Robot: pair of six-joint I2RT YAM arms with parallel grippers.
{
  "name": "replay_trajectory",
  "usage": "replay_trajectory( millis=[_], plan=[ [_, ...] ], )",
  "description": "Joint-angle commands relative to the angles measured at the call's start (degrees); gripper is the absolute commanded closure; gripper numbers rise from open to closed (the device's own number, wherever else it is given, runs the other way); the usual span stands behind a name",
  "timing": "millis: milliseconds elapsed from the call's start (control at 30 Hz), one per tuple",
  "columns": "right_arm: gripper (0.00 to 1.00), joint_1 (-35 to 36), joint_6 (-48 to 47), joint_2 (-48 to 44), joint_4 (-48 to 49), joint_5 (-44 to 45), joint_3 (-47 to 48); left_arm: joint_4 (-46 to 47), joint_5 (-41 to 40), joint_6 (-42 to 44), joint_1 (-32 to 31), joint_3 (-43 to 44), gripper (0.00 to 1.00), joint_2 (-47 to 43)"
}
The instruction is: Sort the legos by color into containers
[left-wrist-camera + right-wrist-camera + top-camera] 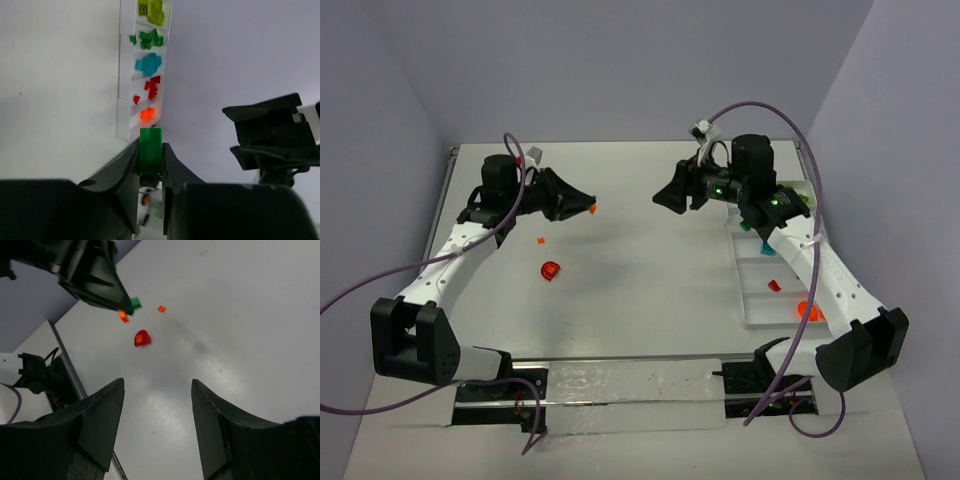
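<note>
Pinching dark green brick (150,144), likely light, stiff, slippery, by flat sides in left gripper (588,206), well apart from divided tray (123,102); holding right gripper (157,385) spread, empty.

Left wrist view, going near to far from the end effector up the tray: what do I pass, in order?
The green lego held in the left end effector → orange legos → red legos → teal legos → dark green legos → lime legos.

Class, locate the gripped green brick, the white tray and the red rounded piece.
green brick (150,147): left wrist view, front face.
white tray (126,122): left wrist view, bare corner.
red rounded piece (550,270): top external view, centre.
</note>
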Motion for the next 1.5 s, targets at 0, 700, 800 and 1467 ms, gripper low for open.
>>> replay_trajectory(
  millis=[0,700,800,1467],
  plan=[
    [0.40,4.00,4.40,3.24,5.82,-4.62,5.16,9.11,1.51,-17.45,-1.62,-2.08,1.00,-2.83],
    [0.54,14.29,7.96,16.38,4.56,-6.94,14.73,22.37,7.08,-31.37,-4.17,-5.66,1.00,-2.16],
    [0.56,14.29,6.77,16.54,3.06,-6.04,15.22,23.55,7.97,-32.16,-4.25,-5.91,1.00,-2.07],
    [0.59,14.11,3.41,11.18,1.15,0.54,9.59,22.31,10.57,-29.84,-4.29,-4.80,1.00,-1.47]
  ],
)
